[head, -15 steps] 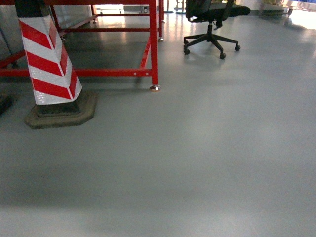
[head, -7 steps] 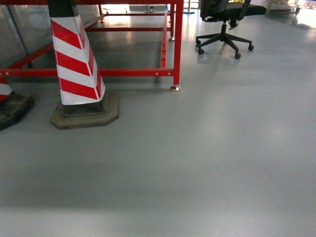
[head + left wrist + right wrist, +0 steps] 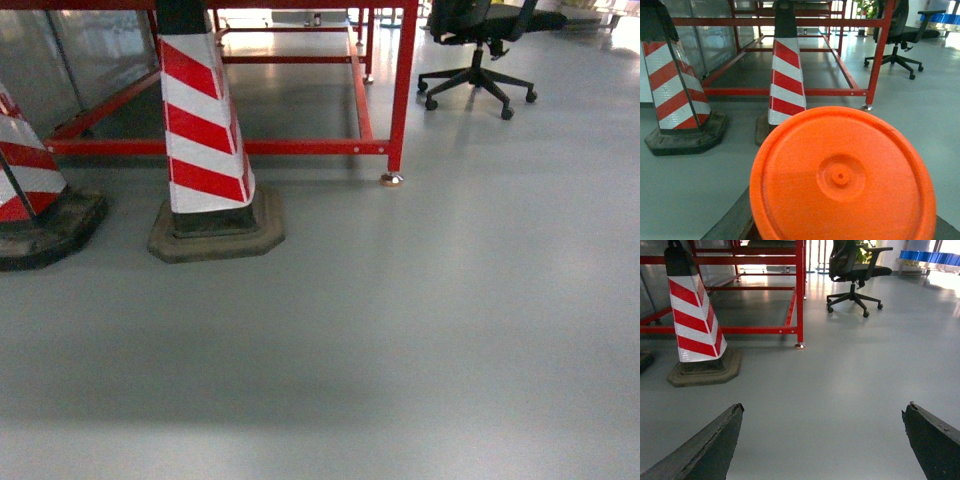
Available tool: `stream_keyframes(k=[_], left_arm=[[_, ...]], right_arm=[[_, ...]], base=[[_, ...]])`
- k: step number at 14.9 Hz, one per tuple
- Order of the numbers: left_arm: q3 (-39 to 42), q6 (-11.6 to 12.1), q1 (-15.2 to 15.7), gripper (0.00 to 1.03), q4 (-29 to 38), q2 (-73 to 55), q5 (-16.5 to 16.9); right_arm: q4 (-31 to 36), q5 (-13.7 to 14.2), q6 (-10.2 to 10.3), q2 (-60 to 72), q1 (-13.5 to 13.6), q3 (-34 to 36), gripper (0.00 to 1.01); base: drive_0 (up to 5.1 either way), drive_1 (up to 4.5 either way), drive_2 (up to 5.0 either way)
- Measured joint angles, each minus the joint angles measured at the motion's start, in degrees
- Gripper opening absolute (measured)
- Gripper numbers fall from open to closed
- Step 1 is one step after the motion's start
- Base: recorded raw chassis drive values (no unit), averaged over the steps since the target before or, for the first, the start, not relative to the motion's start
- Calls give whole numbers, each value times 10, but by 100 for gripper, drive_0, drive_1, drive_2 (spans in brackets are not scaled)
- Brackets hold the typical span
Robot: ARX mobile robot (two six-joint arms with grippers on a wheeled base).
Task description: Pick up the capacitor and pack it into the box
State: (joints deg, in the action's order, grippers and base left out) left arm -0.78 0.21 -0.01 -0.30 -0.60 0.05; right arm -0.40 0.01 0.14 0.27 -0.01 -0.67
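Observation:
A big round orange capacitor (image 3: pixel 842 177) fills the lower half of the left wrist view, its flat end with a small centre dimple facing the camera. My left gripper (image 3: pixel 840 225) is shut on it; only the dark edges of its fingers (image 3: pixel 732 222) show beside the orange body. In the right wrist view my right gripper (image 3: pixel 824 410) stands open over bare grey floor, with nothing between its dark fingertips (image 3: pixel 735 412). The box is out of view. Neither gripper appears in the head view.
A red-and-white striped post (image 3: pixel 205 130) on a heavy base stands ahead left, a second one (image 3: pixel 30 185) at the far left. Behind them is a red steel frame (image 3: pixel 400 90). A black office chair (image 3: pixel 480 50) sits back right. Grey floor (image 3: pixel 420 330) lies ahead.
In the head view the striped post, red frame and chair have slid to the right, and a second striped post has come in at the left edge.

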Motion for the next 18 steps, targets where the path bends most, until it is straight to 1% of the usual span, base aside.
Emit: stream_keyframes(k=[10, 11, 15, 18], left_arm=[[0, 0, 0, 44, 0, 0, -1], [0, 0, -1, 44, -2, 0, -5], [0, 0, -1, 44, -1, 0, -2], [0, 0, 0, 44, 0, 0, -1]], right_arm=[[0, 0, 0, 0, 0, 0, 98], [2, -3, 0, 0, 0, 0, 98], [2, 0, 0, 0, 0, 0, 98], [2, 0, 0, 0, 0, 0, 98]], base=[[-498, 247, 247], [-496, 249, 249], [0, 0, 0], [-4, 396, -404]])
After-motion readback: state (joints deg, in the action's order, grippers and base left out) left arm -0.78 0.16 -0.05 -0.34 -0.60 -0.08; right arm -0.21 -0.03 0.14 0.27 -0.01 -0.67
